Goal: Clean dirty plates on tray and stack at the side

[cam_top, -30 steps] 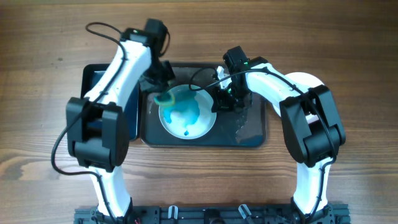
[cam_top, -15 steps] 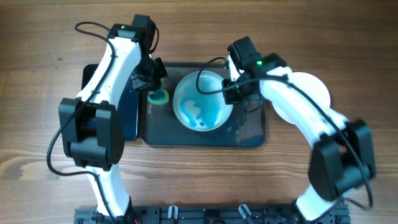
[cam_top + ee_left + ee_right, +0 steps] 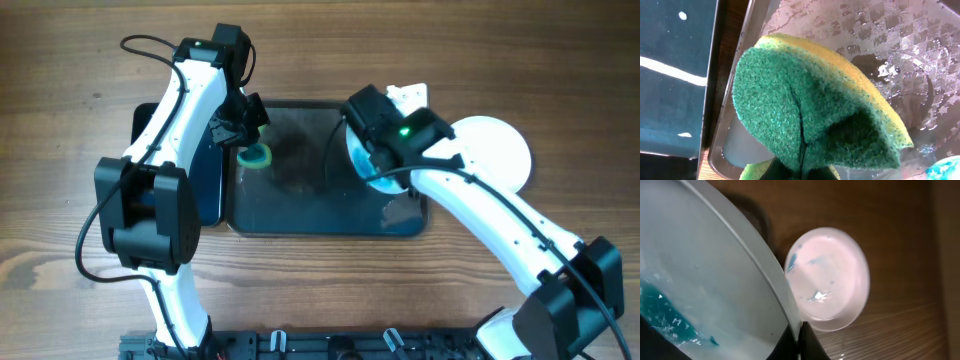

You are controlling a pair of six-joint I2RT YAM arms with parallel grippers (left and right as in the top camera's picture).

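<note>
My right gripper [image 3: 372, 150] is shut on the rim of a pale blue plate [image 3: 360, 168] and holds it tilted above the right end of the dark tray [image 3: 300, 190]. In the right wrist view the jaws [image 3: 800, 332] pinch the rim of this plate [image 3: 705, 280], which has a teal smear. A second plate [image 3: 490, 150] lies on the table right of the tray; it also shows in the right wrist view [image 3: 829, 277] with faint blue marks. My left gripper [image 3: 248, 138] is shut on a green and yellow sponge [image 3: 256, 155] [image 3: 810, 105] above the tray's wet left end [image 3: 900, 60].
A narrower glossy black tray [image 3: 208, 180] [image 3: 670, 75] lies against the dark tray's left side. Water films the tray floor. Bare wood table surrounds everything.
My right arm lifted the smeared plate off the middle of the tray and carried it right, tilting it on edge. My left arm held the sponge at the tray's left end and barely moved.
</note>
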